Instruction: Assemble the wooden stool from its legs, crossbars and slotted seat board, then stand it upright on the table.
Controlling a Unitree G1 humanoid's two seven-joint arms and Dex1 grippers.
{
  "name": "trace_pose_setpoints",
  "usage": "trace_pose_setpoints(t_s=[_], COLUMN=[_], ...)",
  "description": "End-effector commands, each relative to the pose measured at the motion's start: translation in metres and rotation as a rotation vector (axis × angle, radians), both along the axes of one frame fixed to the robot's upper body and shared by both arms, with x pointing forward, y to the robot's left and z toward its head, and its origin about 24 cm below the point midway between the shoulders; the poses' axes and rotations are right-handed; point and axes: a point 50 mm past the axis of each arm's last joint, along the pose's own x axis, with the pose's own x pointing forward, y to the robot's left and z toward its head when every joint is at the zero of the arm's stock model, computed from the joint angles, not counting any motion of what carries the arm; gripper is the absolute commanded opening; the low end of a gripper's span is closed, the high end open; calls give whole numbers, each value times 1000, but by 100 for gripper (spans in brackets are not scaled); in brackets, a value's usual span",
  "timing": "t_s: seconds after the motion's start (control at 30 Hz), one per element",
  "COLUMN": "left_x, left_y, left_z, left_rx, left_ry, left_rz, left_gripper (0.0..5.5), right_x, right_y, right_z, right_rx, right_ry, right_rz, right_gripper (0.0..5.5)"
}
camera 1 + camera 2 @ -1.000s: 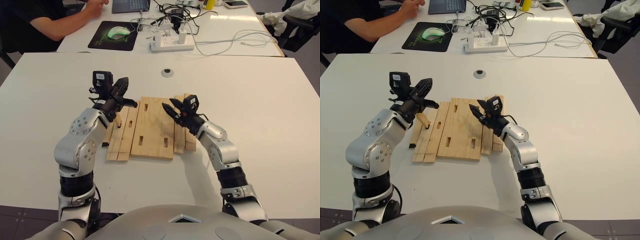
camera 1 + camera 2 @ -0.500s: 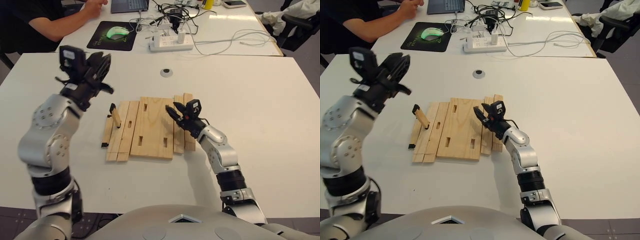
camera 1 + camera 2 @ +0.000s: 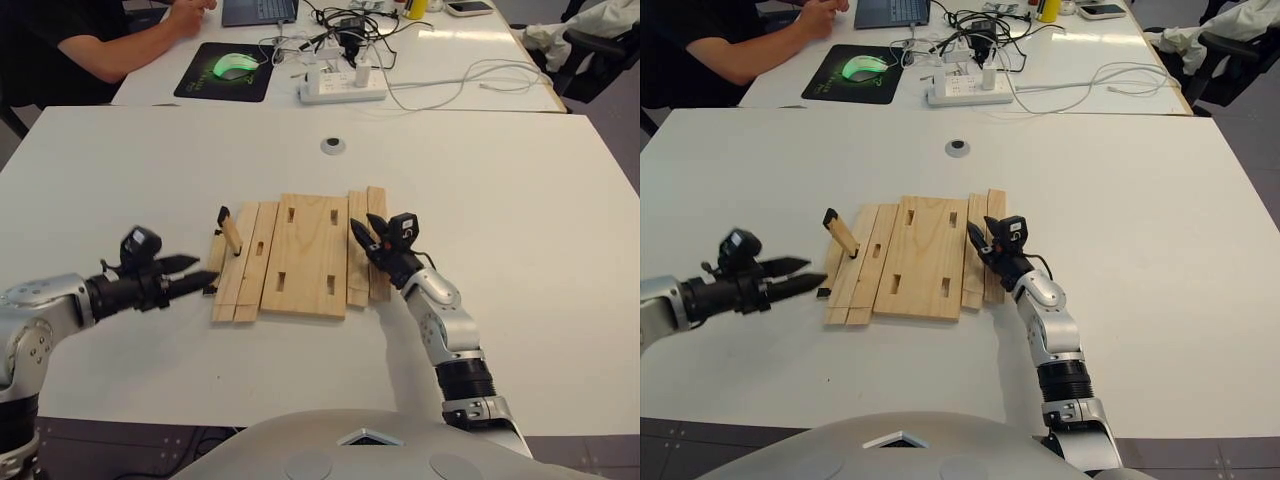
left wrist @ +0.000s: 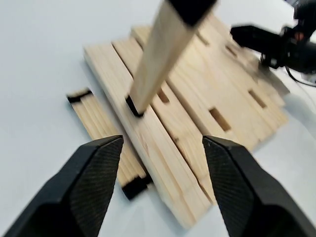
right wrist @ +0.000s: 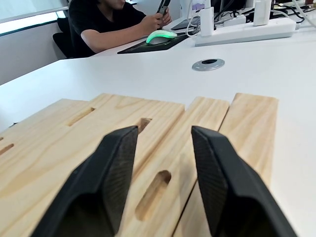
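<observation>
- Stretched low and nearly flat over the desk (image 3: 520,230): the left arm, with the left end effector (image 3: 197,275) released and empty (fingers spread wide), pointing at the left planks (image 3: 245,272), close to them.
- Bent at the elbow, reaching forward: the right arm, with the right end effector (image 3: 364,224) also released, nothing between the fingers, over the right planks (image 3: 366,258).
- Flat in the middle of the desk: the slotted seat board (image 3: 305,255), touching the planks on both sides.
- Tilted, standing on a left plank: one short stick (image 3: 231,233) with a dark top.
- Clearer from the left wrist view: the stick's foot at a slot (image 4: 162,96), and a thin slat (image 4: 101,126) with dark ends just beside the outer plank.
- Clearer from the right wrist view: fingers low above another slot; touching or not, cannot tell.
</observation>
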Motion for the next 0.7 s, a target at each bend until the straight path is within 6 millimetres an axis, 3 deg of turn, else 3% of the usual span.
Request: trace_pose_setpoints(t_s=[0.03, 0.4, 0.7], left_x=[3, -2, -8], left_y=[-4, -35, -36], left_z=[0, -14, -22], left_rx=[77, 102, 222], left_ry=[24, 42, 26], left_rz=[15, 28, 7], left_gripper=[296, 296, 296], right_x=[0, 2, 2], right_y=[0, 5, 7], right_z=[3, 7, 11], right_rx=[-9, -14, -17], right_ry=[-14, -20, -23], right_rz=[-1, 30, 54], right_gripper=[199, 199, 199])
